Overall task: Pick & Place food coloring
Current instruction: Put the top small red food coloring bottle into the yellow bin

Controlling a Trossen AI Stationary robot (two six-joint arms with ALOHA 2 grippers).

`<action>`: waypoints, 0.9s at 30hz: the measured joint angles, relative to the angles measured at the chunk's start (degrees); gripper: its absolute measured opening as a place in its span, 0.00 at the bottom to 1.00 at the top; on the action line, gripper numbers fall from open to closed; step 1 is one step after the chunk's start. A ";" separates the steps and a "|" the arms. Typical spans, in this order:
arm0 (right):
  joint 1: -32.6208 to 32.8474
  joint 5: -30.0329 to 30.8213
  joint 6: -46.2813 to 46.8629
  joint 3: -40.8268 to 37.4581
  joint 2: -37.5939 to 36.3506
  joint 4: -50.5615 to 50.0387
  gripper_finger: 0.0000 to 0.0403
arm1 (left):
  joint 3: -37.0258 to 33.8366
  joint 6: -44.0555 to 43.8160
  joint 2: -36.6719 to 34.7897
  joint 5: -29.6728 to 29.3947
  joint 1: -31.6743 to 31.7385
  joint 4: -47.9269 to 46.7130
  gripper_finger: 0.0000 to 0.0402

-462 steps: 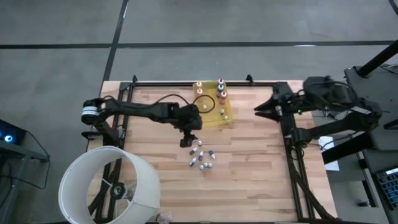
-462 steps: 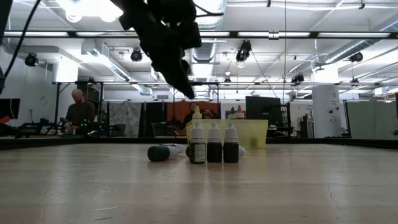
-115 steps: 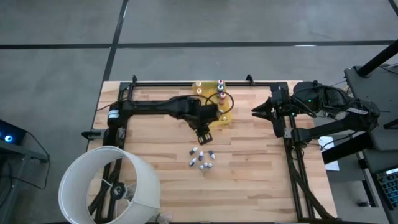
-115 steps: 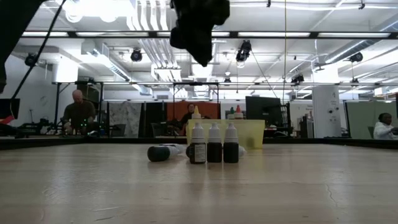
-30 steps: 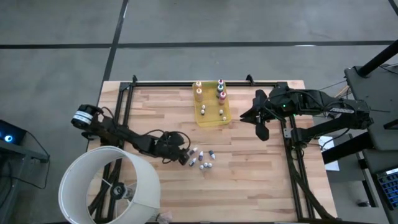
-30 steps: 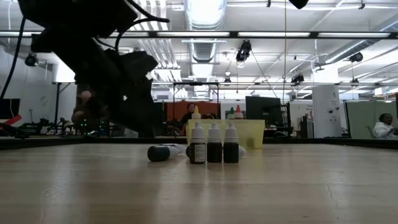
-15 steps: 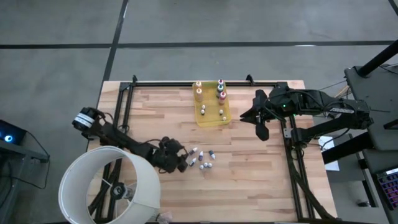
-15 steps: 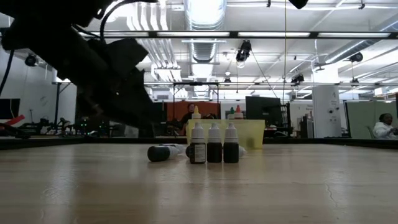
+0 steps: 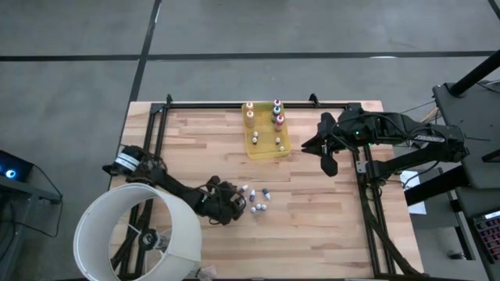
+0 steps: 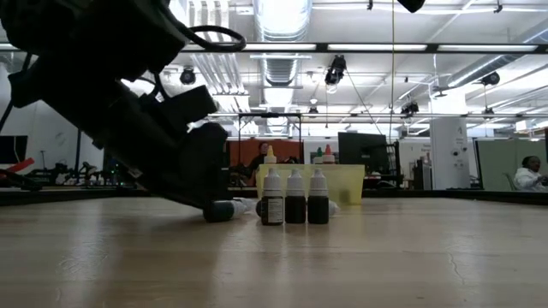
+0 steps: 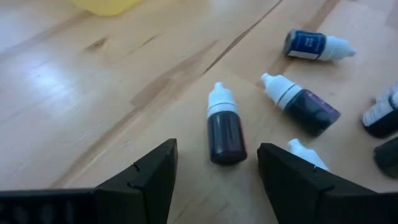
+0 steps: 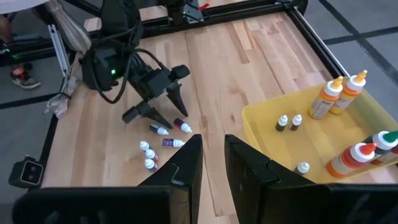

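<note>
Seemingly no legible label on dark bottle (image 11: 225, 129) between open left tool (image 11: 217, 168) fingers.

Bright ceiling lights (image 10: 276, 14) glare in the low view, silhouetting the left arm (image 10: 128, 103).

Low view: left arm (image 10: 128, 103) blocks the room's left side and part of the lying bottle (image 10: 224, 209). Left wrist view: two bottles (image 11: 384, 127) cut off at the edge. High view: cap colours small but visible.
</note>
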 joint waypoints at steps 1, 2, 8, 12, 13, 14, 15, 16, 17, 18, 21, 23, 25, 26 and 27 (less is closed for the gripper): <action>0.01 0.00 0.00 0.00 0.00 0.03 0.15 | 0.22 -0.38 0.44 -0.46 -0.01 0.01 0.50; 0.02 0.00 0.00 0.00 0.00 0.03 0.15 | 0.37 -0.54 0.60 -0.78 -0.02 0.01 0.50; 0.01 0.00 -0.02 0.00 0.00 0.05 0.15 | 0.37 -0.54 0.62 -2.73 0.65 -0.10 0.50; 0.00 0.00 0.00 0.00 0.00 0.05 0.15 | 0.25 -0.39 0.84 -1.43 1.88 -0.03 0.50; 0.01 0.00 0.00 0.00 0.00 0.05 0.15 | 0.25 -0.31 0.84 -1.16 2.13 -0.03 0.50; 0.02 0.00 -0.02 0.00 0.00 0.05 0.15 | 0.29 -0.19 0.84 -1.01 2.35 -0.02 0.49; 0.00 0.00 0.00 0.00 0.00 0.05 0.15 | 0.37 -0.03 0.84 -0.76 2.53 0.00 0.49; 0.01 0.00 0.00 0.00 0.00 0.07 0.15 | 0.38 0.02 0.83 -0.57 2.72 0.06 0.48; 0.00 0.00 -0.02 0.00 0.00 0.07 0.15 | 0.38 0.04 0.83 -0.42 2.83 0.10 0.47; 0.01 0.00 -0.02 0.00 0.00 0.07 0.15 | 0.38 0.10 0.83 -0.19 2.89 0.10 0.45; 0.00 0.00 -0.02 0.00 0.00 0.07 0.15 | 0.38 0.18 0.77 0.56 2.95 0.08 0.39; 0.00 0.00 -0.04 0.00 0.00 0.07 0.15 | 0.38 0.18 0.77 0.89 2.99 0.10 0.35; 0.00 0.00 -0.18 0.00 0.00 0.07 0.15 | 0.38 0.30 0.77 0.94 2.99 0.10 0.31; 0.01 0.00 -0.17 0.00 0.00 0.07 0.15 | 0.38 0.60 0.77 0.98 2.99 0.13 0.29; 0.00 0.00 -0.15 0.00 0.00 0.07 0.15 | 0.38 1.00 0.77 1.10 2.99 0.21 0.27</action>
